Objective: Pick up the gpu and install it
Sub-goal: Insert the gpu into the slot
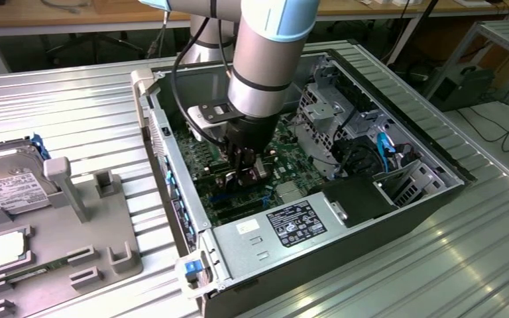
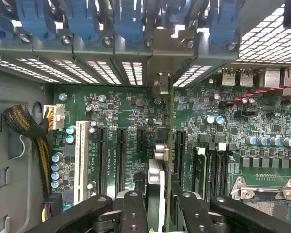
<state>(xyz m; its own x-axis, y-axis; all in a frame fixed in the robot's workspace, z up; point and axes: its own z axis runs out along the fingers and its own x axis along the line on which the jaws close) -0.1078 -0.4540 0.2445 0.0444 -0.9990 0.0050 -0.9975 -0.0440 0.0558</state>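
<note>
Black gripper fingers (image 2: 136, 213) fill the near edge of the wrist view, drawn in narrow and pinched on the gpu (image 2: 170, 160), which is seen edge-on as a thin card running from between the fingers toward the rear slot wall of the computer case (image 1: 264, 252). Its silver bracket (image 2: 161, 82) stands against that wall, just beneath the row of blue slot clips (image 2: 87, 19), and the card's lower edge sits at one of the long black expansion slots (image 2: 179, 150) on the green motherboard (image 2: 136, 111); whether it is fully seated cannot be told. Beside the card on the motherboard lie more black slots, a white slot (image 2: 80, 160), a row of memory slots (image 2: 213, 170) and the open processor socket (image 2: 266, 194). A braided cable bundle (image 2: 26, 128) hangs by the case wall. From the exterior view, the gripper (image 1: 244, 173) reaches straight down into the open case, over the middle of the motherboard, with the grey arm (image 1: 268, 59) rising above it. Inside the case, toward the exterior view's right, sits a metal drive cage (image 1: 325, 112), and nearer the front a labelled power supply (image 1: 294, 225). Outside the case, on the ribbed metal table (image 1: 77, 99) toward the exterior view's left, a grey fixture tray (image 1: 87, 245) stands with a hard drive (image 1: 7, 185) beside it.
</note>
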